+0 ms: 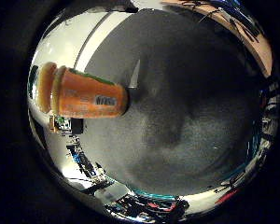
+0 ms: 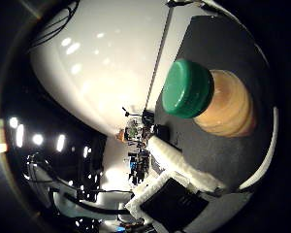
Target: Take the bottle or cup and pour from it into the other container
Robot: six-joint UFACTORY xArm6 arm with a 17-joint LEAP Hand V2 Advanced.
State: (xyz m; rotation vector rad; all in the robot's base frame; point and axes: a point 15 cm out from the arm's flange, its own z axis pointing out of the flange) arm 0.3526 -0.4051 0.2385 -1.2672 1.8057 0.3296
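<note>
an orange bottle (image 2: 226, 109) with a green cap (image 2: 187, 89) stands close to the palm on the dark tabletop (image 1: 191, 116). the robot hand (image 2: 177, 189) shows white fingers at 5 o'clock, grip unclear, holding nothing.

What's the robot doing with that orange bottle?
Nothing has hold of it yet. The orange bottle with its green cap stands on a dark mat, close to the robot's hand. The white fingers reach out beside it, not around it. No second container shows in these views.
</note>
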